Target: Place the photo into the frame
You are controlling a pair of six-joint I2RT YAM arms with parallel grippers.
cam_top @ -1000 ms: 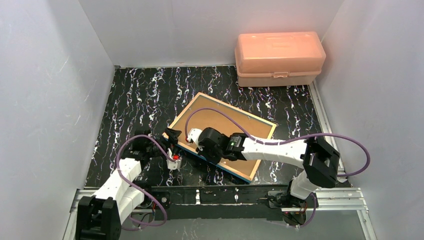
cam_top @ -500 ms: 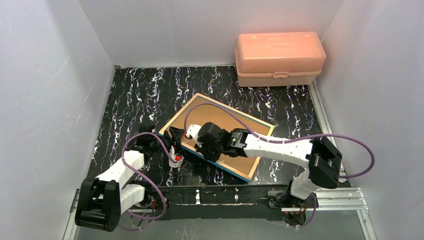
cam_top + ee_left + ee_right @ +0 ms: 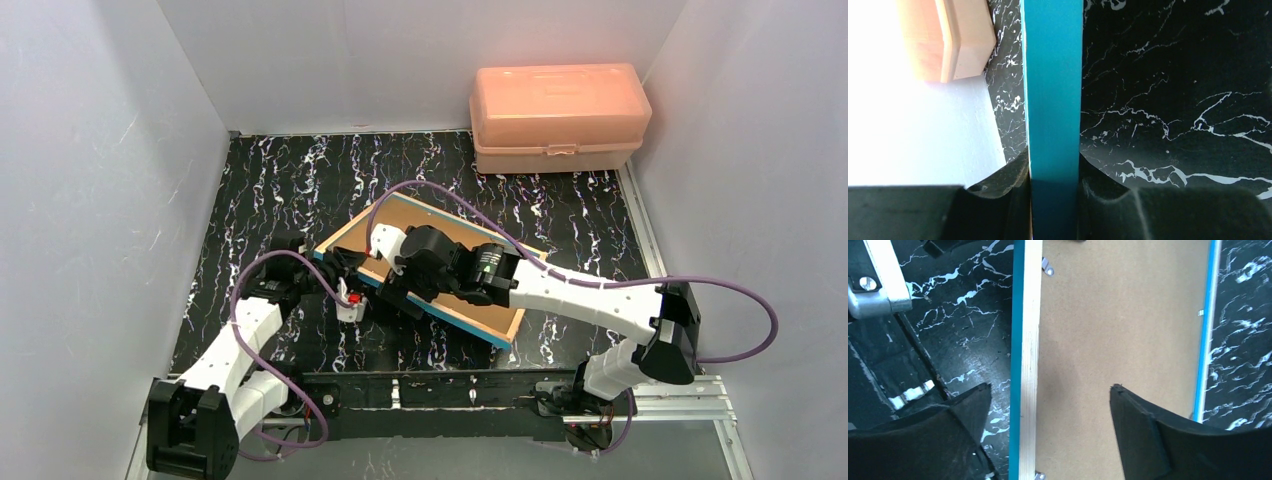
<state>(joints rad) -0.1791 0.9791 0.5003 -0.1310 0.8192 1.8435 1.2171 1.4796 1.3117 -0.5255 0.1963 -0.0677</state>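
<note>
The frame point(image 3: 487, 318) is held tilted, face down, over the middle of the table, its blue edge and pale wood rim around a brown backing board point(image 3: 405, 215). My left gripper point(image 3: 340, 263) is at the frame's left corner. In the left wrist view the blue edge point(image 3: 1053, 90) runs between the fingers of the left gripper point(image 3: 1054, 200), which press on both sides of it. My right gripper point(image 3: 385, 277) hovers open over the near-left rim. Its fingers straddle the wood rim point(image 3: 1030, 340) and board point(image 3: 1118, 315) without touching, with the right gripper point(image 3: 1048, 405) above them. The photo is hidden.
A pink plastic box point(image 3: 558, 115) stands at the back right against the wall, also showing as the pink box point(image 3: 955, 40) in the left wrist view. Small metal clips point(image 3: 1048, 271) sit along the frame's back. White walls enclose the black marbled table point(image 3: 290, 190).
The left gripper has closed onto the frame's blue edge and the right gripper has let go and opened wide. The frame's near edge has risen.
</note>
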